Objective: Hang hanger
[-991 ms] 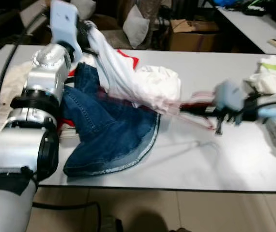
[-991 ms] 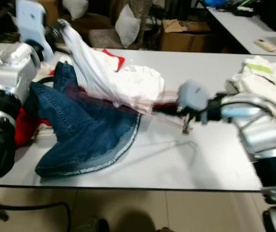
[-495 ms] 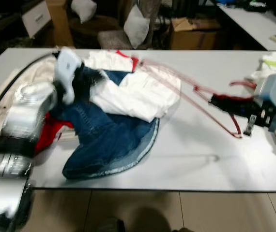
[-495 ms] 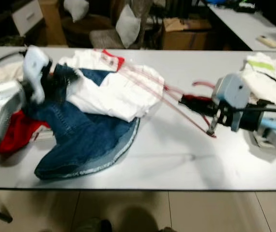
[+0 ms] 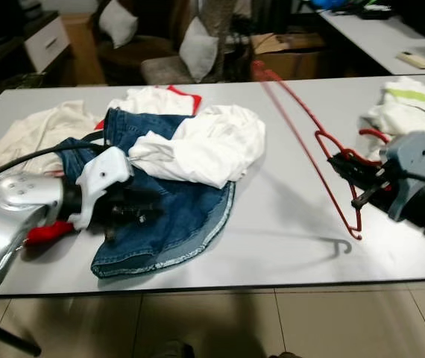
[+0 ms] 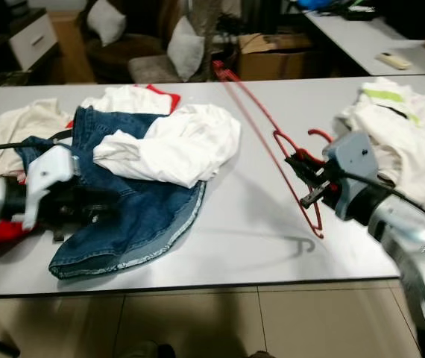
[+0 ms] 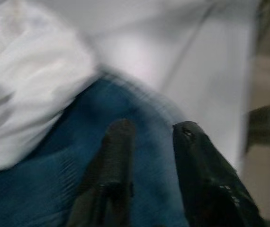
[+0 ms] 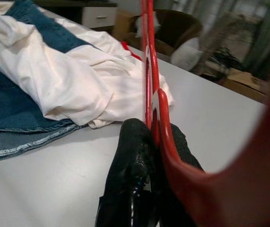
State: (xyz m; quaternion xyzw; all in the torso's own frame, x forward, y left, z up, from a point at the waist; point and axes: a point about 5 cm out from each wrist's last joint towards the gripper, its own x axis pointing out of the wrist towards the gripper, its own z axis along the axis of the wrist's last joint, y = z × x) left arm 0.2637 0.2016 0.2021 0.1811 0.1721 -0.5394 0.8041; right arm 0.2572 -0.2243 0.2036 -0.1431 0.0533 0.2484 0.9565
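Your right gripper (image 5: pixel 344 163) is clamped on the red wire hanger (image 5: pixel 309 134), lifted above the table (image 5: pixel 287 224); hanging remains undone. Your left gripper (image 7: pixel 147 137), fingers apart, moves above the jeans (image 5: pixel 175 216).

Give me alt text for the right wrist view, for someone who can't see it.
The right gripper is shut on a thin red wire hanger, whose frame runs up and away from the black fingers. Beyond lies a grey table with a crumpled white shirt lying over blue denim jeans.
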